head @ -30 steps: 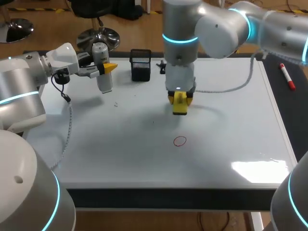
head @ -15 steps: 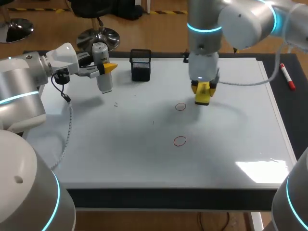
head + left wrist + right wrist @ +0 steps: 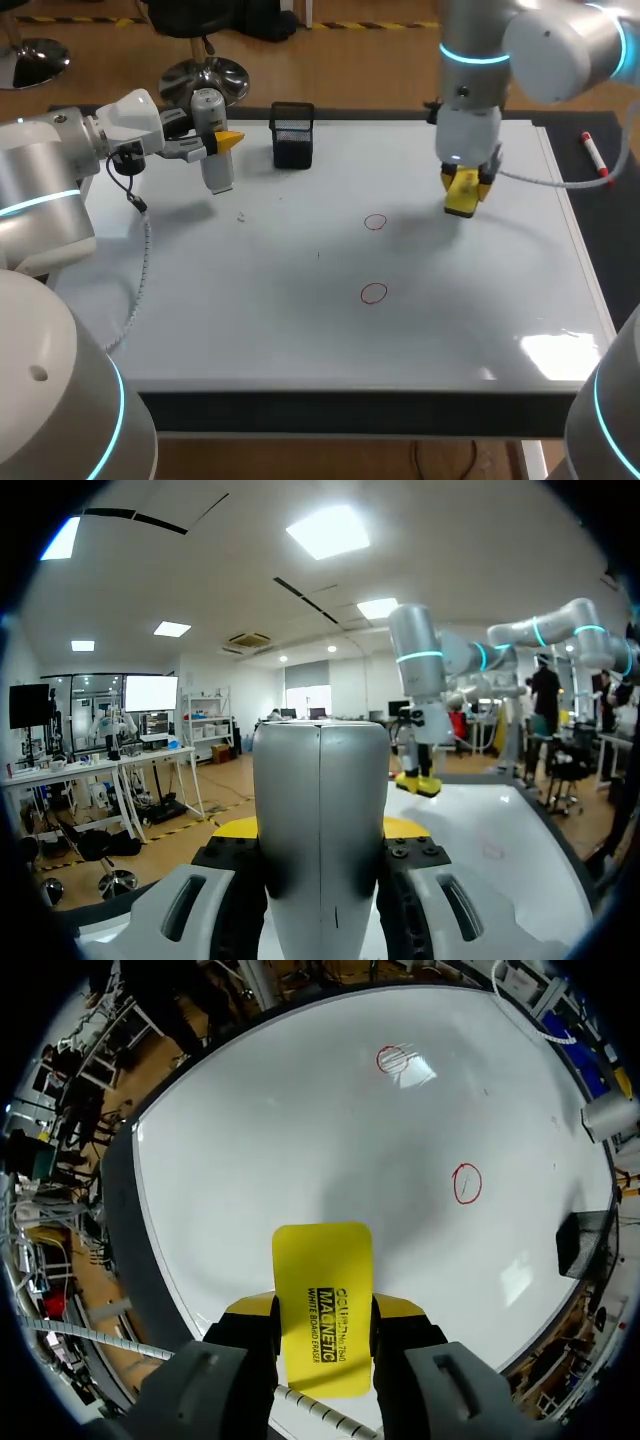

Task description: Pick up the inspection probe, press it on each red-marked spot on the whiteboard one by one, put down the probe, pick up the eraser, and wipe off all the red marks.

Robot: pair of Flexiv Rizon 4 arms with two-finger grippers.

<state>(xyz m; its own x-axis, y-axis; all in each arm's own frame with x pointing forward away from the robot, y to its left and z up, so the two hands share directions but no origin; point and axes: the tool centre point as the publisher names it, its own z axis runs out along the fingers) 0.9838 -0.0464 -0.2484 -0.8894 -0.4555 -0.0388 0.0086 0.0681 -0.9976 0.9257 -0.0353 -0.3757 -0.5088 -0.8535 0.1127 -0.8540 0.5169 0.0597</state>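
Eraser (image 3: 461,196) clamped in my right gripper (image 3: 463,186), just right of far red circle (image 3: 375,222); moving further right; left gripper (image 3: 222,142) holds probe (image 3: 218,172).

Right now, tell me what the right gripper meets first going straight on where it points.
Likely the bare white whiteboard: the right gripper, shut on the yellow rectangular eraser, points down at it, apart from the nearer red circle mark.

Glossy white whiteboard (image 3: 300,340), thin red ring (image 3: 375,222) and second red ring (image 3: 373,292) near its middle. Yellow eraser (image 3: 462,192), black lettering, above it. Silver-grey probe (image 3: 213,150), black mesh basket (image 3: 291,133) toward its far edge.
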